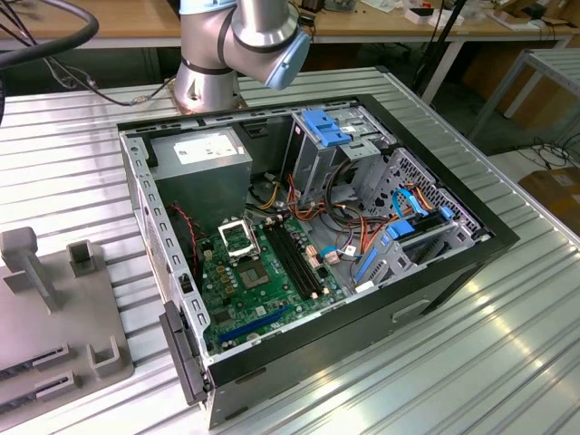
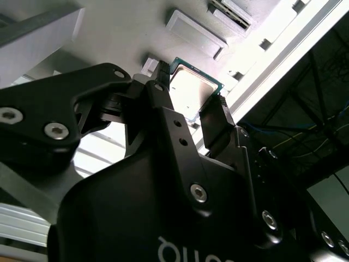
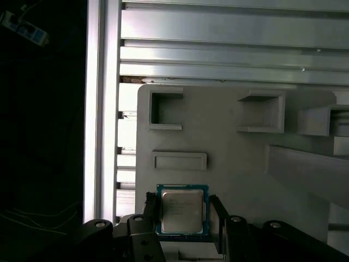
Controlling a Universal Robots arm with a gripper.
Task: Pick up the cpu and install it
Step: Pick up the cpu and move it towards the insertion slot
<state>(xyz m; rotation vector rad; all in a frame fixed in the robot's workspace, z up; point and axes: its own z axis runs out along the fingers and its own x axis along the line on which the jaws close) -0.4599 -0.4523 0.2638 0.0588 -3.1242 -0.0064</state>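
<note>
In both wrist views the cpu (image 3: pixel 181 210) (image 2: pixel 192 90), a small square chip with a pale silvery face and a green rim, sits between my two black fingers. My gripper (image 3: pixel 182 206) (image 2: pixel 188 94) is shut on it, one finger (image 3: pixel 149 210) on one edge and the other finger (image 3: pixel 218 214) on the opposite edge. The chip hangs over the grey parts tray (image 3: pixel 229 158). In the exterior view the silver-framed black socket (image 1: pixel 237 237) lies on the green motherboard (image 1: pixel 263 290) inside the open computer case (image 1: pixel 317 227).
The tray (image 1: pixel 54 308) carries raised grey holders and lies on the ribbed metal table (image 1: pixel 507 362) at the exterior view's left of the case. The arm's base (image 1: pixel 207 82) stands behind the case. Cables, drive cages and a power supply (image 1: pixel 201 172) crowd the case interior.
</note>
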